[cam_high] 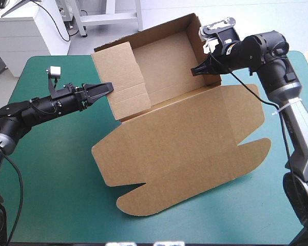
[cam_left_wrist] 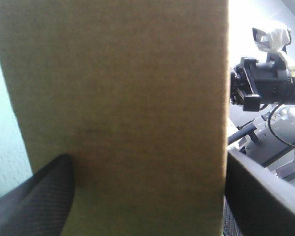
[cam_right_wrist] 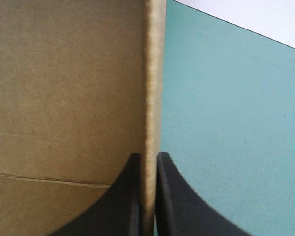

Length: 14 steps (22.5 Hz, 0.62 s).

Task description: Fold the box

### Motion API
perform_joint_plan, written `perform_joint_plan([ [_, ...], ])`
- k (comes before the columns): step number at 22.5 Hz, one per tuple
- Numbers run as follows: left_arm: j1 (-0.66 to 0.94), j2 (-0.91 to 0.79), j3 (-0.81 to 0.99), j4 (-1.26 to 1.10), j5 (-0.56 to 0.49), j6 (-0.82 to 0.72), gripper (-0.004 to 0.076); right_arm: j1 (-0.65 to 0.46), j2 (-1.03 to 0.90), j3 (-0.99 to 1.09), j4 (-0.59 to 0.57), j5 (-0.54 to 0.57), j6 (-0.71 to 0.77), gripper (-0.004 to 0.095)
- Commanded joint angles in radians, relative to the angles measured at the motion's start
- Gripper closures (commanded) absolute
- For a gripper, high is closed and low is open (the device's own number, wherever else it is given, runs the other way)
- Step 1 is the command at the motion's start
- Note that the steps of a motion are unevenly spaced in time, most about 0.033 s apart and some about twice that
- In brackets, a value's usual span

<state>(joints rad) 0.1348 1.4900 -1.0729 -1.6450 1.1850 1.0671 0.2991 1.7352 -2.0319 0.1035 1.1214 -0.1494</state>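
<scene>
The box (cam_high: 179, 148) lies at the middle of the teal-green surface (cam_high: 51, 174). Its long axis runs from the far edge toward the near one, skewed a little. The tray half, walls raised and open upward, is at the far end. The lid lies flat on the near side of the tray, its two rounded ears pointing left and right.

The left claw (cam_high: 105, 88) is at the tray's left end wall. Its black fingers (cam_left_wrist: 39, 201) stand spread apart, with that wall's brown board filling the space ahead of them. The right claw (cam_high: 200, 69) pinches the tray's right end wall, its fingers (cam_right_wrist: 125, 196) nearly meeting on the board's edge.

Bare cover lies left of the lid and on its near side. A narrower strip lies right of it.
</scene>
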Motion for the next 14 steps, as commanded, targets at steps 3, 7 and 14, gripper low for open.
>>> perform_joint_plan([
  [3, -0.007, -0.033, -0.045, -0.065, 0.089, -0.021, 0.0139, 0.006, -0.039, -0.026, 0.015, -0.082, 0.033, 0.0925],
  [7, -0.049, -0.033, -0.210, 0.161, -0.054, -0.197, 0.0139, 0.006, -0.019, -0.026, 0.012, -0.080, 0.042, 0.0925],
  [14, -0.257, -0.030, -0.479, 0.838, -0.307, -0.681, 0.0139, 0.006, -0.007, -0.026, 0.012, -0.091, 0.062, 0.0925],
])
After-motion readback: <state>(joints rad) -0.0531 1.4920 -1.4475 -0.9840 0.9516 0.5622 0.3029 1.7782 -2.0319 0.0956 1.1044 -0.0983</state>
